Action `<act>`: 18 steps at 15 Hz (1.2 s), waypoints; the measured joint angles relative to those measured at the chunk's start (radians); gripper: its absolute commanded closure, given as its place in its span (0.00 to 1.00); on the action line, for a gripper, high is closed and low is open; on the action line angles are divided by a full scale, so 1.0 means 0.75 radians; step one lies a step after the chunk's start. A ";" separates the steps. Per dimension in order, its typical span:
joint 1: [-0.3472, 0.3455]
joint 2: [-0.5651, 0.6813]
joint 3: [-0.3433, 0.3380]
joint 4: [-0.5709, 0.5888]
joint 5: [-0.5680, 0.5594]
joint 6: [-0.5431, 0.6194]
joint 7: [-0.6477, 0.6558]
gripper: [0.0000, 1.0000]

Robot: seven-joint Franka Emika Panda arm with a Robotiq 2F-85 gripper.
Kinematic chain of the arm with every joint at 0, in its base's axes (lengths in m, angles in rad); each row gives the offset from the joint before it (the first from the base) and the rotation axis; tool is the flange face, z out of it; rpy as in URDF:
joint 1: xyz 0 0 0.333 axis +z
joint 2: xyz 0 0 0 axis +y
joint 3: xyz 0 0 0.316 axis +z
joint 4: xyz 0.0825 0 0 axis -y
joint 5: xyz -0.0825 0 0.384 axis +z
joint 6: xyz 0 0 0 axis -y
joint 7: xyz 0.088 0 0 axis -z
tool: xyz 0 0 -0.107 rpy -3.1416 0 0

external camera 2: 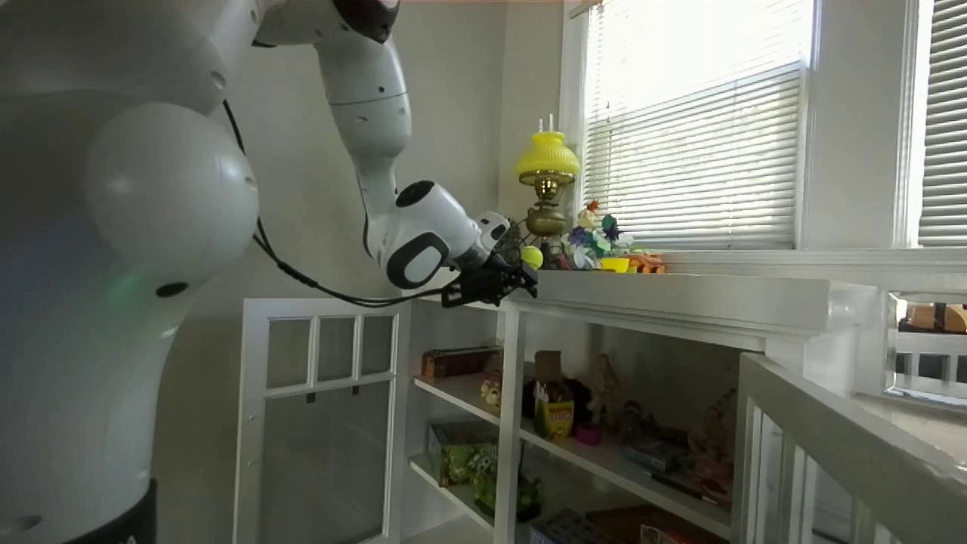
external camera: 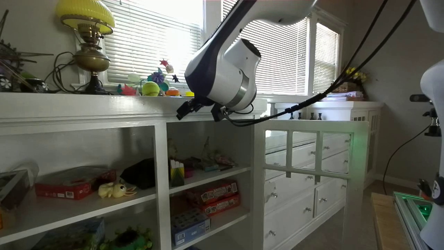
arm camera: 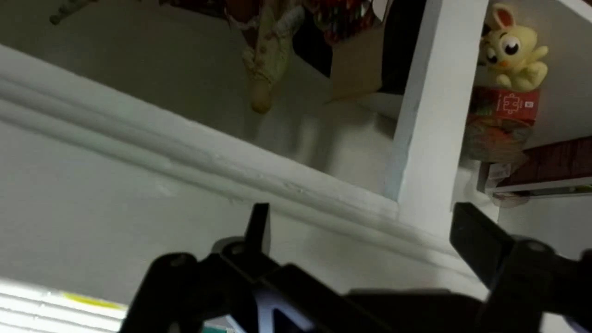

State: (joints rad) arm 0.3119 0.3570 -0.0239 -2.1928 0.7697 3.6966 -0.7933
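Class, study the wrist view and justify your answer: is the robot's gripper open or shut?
The gripper is open: in the wrist view its fingers stand wide apart, with nothing held between them.

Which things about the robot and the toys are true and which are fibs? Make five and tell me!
1. The bunny is on a shelf. True.
2. The gripper is squeezing the bunny. False: it is open and holds nothing.
3. The lampshade is yellow. True.
4. The ball sits lower than the bunny. False: it is higher, up on the ledge.
5. A door stands open. True.
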 measured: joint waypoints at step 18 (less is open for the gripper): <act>-0.160 0.339 -0.119 0.060 -0.580 -0.016 0.576 0.00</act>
State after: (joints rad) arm 0.1915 0.6114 -0.1133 -2.1475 0.3349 3.6846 -0.3615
